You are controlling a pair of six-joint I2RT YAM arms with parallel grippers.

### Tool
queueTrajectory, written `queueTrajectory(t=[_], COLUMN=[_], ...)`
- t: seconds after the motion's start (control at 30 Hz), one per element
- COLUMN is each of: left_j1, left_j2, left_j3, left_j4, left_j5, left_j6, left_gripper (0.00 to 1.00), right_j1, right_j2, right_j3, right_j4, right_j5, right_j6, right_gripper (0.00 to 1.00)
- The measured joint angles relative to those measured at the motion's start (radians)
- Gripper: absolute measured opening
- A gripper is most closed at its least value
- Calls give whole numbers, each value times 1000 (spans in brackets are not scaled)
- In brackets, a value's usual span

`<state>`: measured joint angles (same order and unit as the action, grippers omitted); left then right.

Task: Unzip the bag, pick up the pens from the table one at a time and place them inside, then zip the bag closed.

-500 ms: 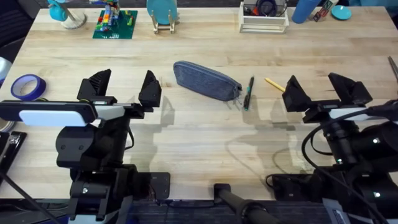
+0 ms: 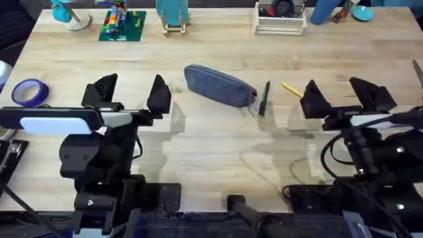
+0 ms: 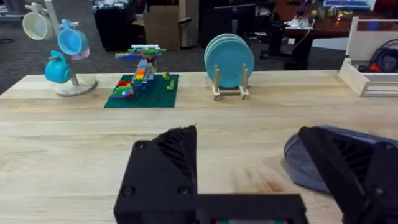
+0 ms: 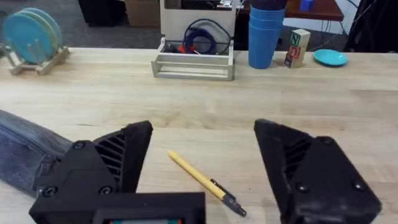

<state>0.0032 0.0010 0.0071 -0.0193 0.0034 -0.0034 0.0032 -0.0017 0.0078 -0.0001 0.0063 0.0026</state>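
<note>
The blue-grey bag lies slantwise on the table near its middle, zipper shut as far as I can see. A dark green-black pen rests just right of the bag's end, and a yellow pen lies a little farther right. My left gripper hovers open to the left of the bag, nothing between its fingers. My right gripper stands open just right of the yellow pen, which shows between its fingers. The bag's end lies beside the right gripper's finger, and its other end beside the left gripper's.
A blue-purple tape roll lies at the left edge. Along the far edge stand a mug tree, a green brick plate, a rack of teal plates, a white tray and blue cups.
The bag and both pens sit in the same place in the overhead view as before. Both grippers stay open and almost in place.
</note>
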Motion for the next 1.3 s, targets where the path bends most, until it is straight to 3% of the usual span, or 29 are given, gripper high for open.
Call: queueTrajectory(t=[0.27,0.43,0.63,0.87,1.0,1.17,1.3], left_j1=[0,0,0,0,0,0,0], left_j2=[4,92,279,552,702,887,1023], left_j3=[12,105,245,494,669,891,1059], left_j4=[-72,-96,-90,-152,-275,-520,-717], left_j5=[3,4,45,121,177,215,230], left_j6=[4,15,49,119,161,195,262], left_gripper=[991,991,991,992,991,991,991], right_j1=[0,0,0,0,0,0,13], right_j2=[3,57,209,493,657,824,908], right_j3=[13,105,252,498,678,894,1013], right_j4=[-7,-29,-33,-85,-202,-376,-458], right_j5=[1,5,5,-31,-75,-111,-121], right_j6=[0,0,0,1,1,1,4], right_gripper=[996,995,996,996,996,996,996])
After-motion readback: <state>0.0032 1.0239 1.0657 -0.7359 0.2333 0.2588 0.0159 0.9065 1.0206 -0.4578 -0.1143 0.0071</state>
